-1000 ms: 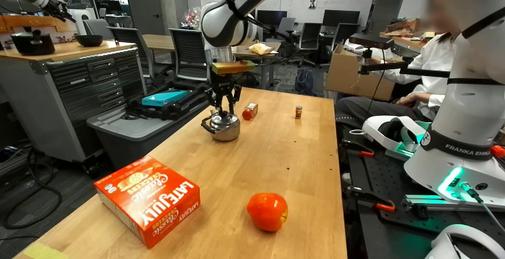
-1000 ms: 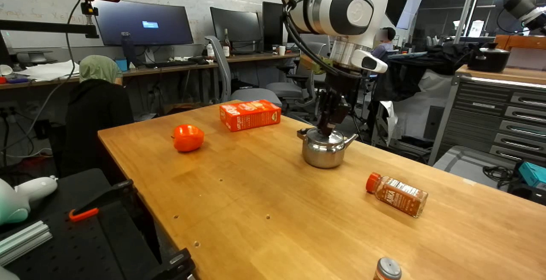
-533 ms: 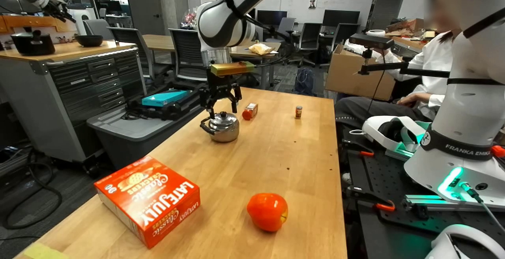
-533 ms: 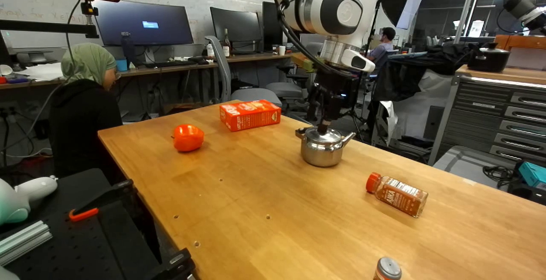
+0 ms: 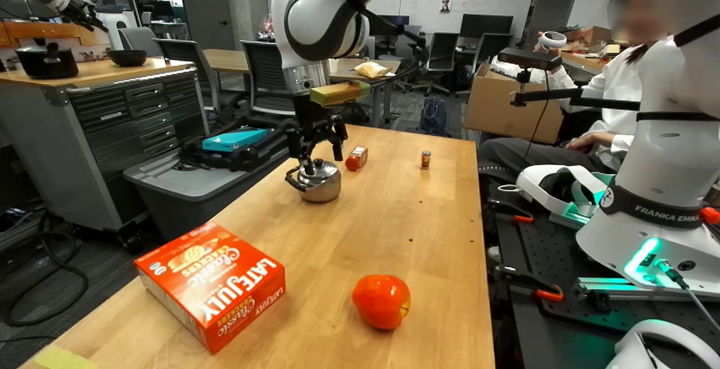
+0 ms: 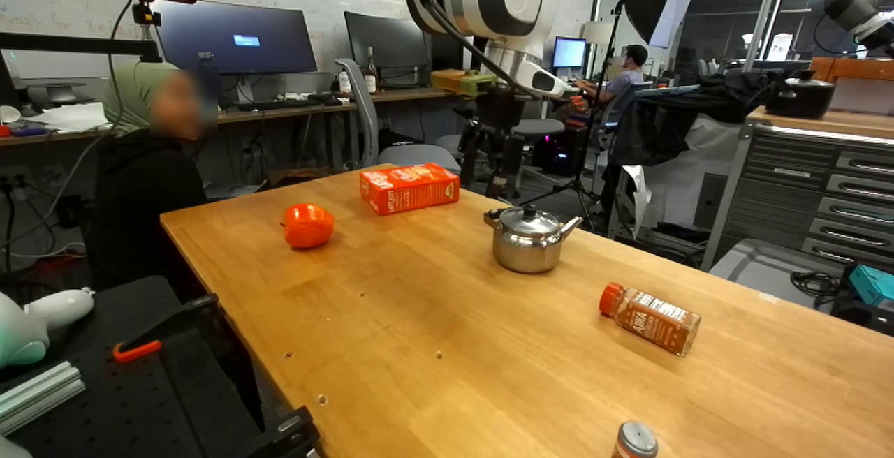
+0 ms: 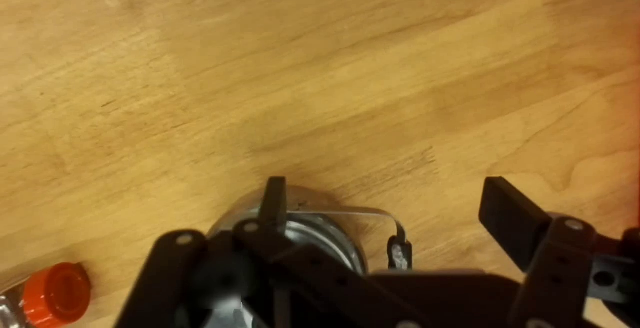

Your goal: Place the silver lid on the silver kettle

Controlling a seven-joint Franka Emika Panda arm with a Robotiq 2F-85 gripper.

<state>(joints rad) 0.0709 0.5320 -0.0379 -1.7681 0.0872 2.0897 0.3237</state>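
The silver lid [image 6: 520, 221] rests on the mouth of the silver kettle [image 6: 527, 254], its dark knob pointing up; it looks level. Both exterior views show them together, with the kettle [image 5: 325, 190] upright near the table's long edge. My gripper [image 6: 483, 180] stands open, off to the side of the kettle and clear of the knob. From another angle, one finger of the gripper [image 5: 324, 161] overlaps the lid's rim in the picture. In the wrist view the gripper [image 7: 382, 183] spreads wide with nothing held; its left finger covers much of the kettle, whose handle [image 7: 400, 253] lies between the fingers.
A red cracker box [image 5: 211, 284] and an orange-red ball-like thing [image 5: 382, 301] are at one end of the table. A lying spice bottle [image 6: 653, 318] is close to the kettle's spout side. A small jar [image 5: 426, 160] stands farther off.
My gripper, narrow around the lid's knob a second ago, has opened and shifted sideways off it, toward the cracker box side. The lid has stayed on the kettle.
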